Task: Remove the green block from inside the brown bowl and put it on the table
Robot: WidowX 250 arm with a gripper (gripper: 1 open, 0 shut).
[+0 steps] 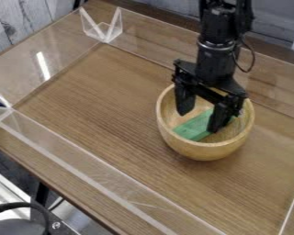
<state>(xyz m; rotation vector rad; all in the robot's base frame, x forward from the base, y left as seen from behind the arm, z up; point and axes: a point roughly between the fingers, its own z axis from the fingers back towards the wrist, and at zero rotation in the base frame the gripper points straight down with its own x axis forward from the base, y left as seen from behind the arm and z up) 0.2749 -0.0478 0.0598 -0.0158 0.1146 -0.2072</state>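
A light-brown wooden bowl [198,143] sits on the wood-grain table [88,106], right of centre. The green block [193,130] lies inside it, partly hidden behind the gripper. My black gripper [206,112] points straight down into the bowl with its jaws open. One finger [186,102] stands left of the block and the other finger [227,117] to its right. The fingers straddle the block, and nothing shows them pressing on it.
Low clear acrylic walls [107,188] edge the table along the front, left and back. A clear bracket [102,26] stands at the back left corner. Bare tabletop lies left of and in front of the bowl.
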